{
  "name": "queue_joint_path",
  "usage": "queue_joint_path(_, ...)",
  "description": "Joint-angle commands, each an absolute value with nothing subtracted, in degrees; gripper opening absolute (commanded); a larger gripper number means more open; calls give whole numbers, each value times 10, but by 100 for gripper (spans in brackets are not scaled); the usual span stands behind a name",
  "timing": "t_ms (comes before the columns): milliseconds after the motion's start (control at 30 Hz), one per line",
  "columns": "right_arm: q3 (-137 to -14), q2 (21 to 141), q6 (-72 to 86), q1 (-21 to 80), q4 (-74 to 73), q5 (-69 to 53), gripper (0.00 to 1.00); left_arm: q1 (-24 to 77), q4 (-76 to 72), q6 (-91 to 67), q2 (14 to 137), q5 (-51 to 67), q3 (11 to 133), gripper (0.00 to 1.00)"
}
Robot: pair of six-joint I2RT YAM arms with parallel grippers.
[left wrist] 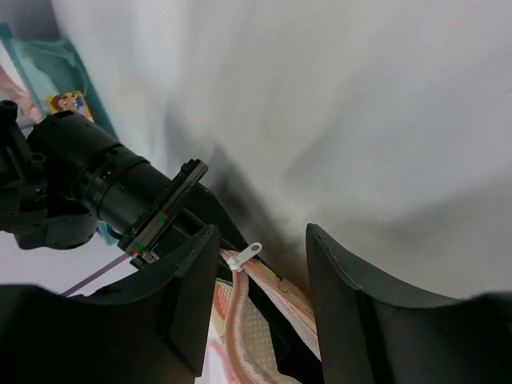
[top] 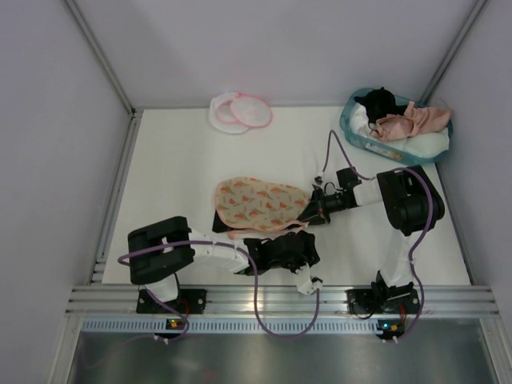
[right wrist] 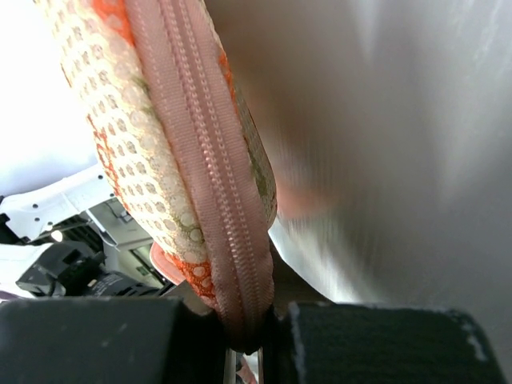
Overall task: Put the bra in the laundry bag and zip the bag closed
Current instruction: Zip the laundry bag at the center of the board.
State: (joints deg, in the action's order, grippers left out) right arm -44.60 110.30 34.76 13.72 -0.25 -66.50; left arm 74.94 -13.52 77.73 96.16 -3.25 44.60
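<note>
Closest to the lens, my right gripper (right wrist: 250,332) was clamped on the pink zipper trim (right wrist: 204,160) of the orange-printed padded piece (right wrist: 160,160), with the trim pinched where the two pads met. Half of that view was a grey blur, so I couldn't read anything past the piece.

From above, the orange-printed padded piece (top: 260,204) lay mid-table. My right gripper (top: 308,210) was at its right end and my left gripper (top: 282,238) was just beside its near edge.

My left gripper (left wrist: 262,236) had its jaws standing apart, gripping nothing. The white zipper pull (left wrist: 245,256) and a run of pink trim sat in the gap, near the left-side finger. I couldn't tell whether it touched. The upper part of that view was smeared.

Edges and room:
- White table (top: 176,176) lay open to the left of the piece, out to the side frame.
- More open table lay beyond the piece, toward the far wall.
- The near edge was taken up by the metal rail (top: 280,300) and both arm bases.

Task things:
- The bra (top: 412,122) was in the orange-printed piece, its straps hard to make out; other clothes lay on the heap in the teal basket (top: 346,120) at the far right corner, well apart from both grippers.
- The laundry bag (top: 240,112) was the orange-printed padded piece mid-table, held by my right gripper.
</note>
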Motion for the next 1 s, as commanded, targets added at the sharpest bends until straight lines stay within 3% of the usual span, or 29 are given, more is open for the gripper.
queue_joint_path(0, -432, 1092, 363, 136, -18, -668, 0, 753, -270, 831, 985, -82, 429, 53)
queue_joint_path(600, -434, 1089, 338, 137, -40, -653, 0, 753, -402, 882, 1074, -178, 410, 48)
queue_joint_path(833, -433, 1086, 333, 137, -41, -651, 0, 751, -402, 879, 1082, -185, 417, 32)
queue_joint_path(967, -433, 1082, 331, 137, -42, -649, 0, 751, -401, 877, 1080, -179, 416, 12)
